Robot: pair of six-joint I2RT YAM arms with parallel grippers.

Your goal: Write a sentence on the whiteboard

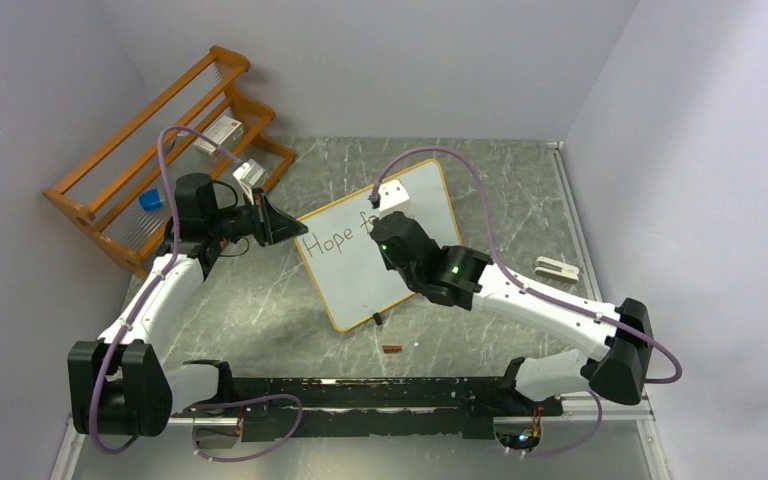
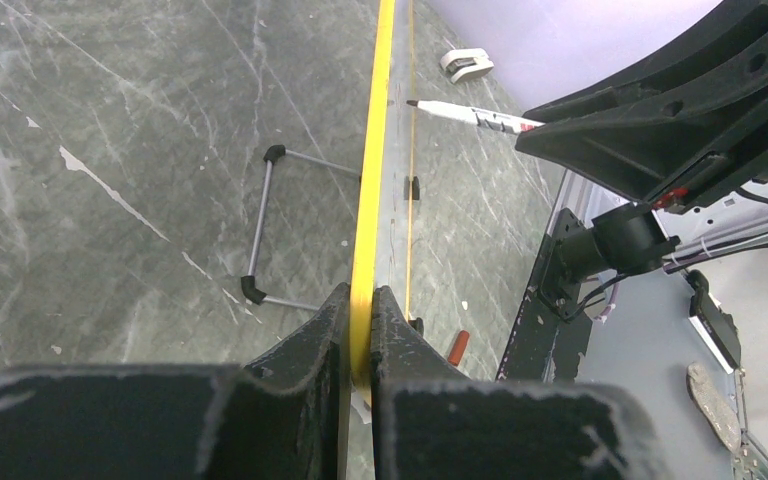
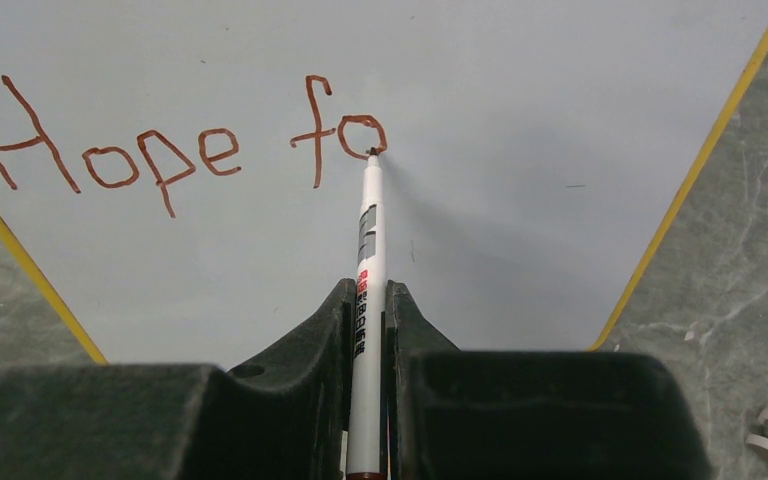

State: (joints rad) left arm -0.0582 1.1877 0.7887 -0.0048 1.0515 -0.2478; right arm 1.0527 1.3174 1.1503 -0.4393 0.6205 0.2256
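Observation:
The whiteboard (image 1: 360,285) stands tilted on the table, its rim yellow-orange. My left gripper (image 1: 278,222) is shut on the board's left edge; in the left wrist view its jaws (image 2: 361,300) pinch the yellow rim (image 2: 378,150). My right gripper (image 3: 367,295) is shut on a white marker (image 3: 368,240), whose tip touches the board (image 3: 520,90) at the lower right of the last letter. The sentence (image 3: 170,150) reads "Hope fo" in red-brown strokes. From above, the right gripper (image 1: 385,228) covers the end of the writing (image 1: 332,243).
A wooden rack (image 1: 160,150) holding small items stands at the back left. A white eraser (image 1: 558,268) lies to the right of the board. A red marker cap (image 1: 391,348) lies in front of it, near one black foot (image 1: 376,320).

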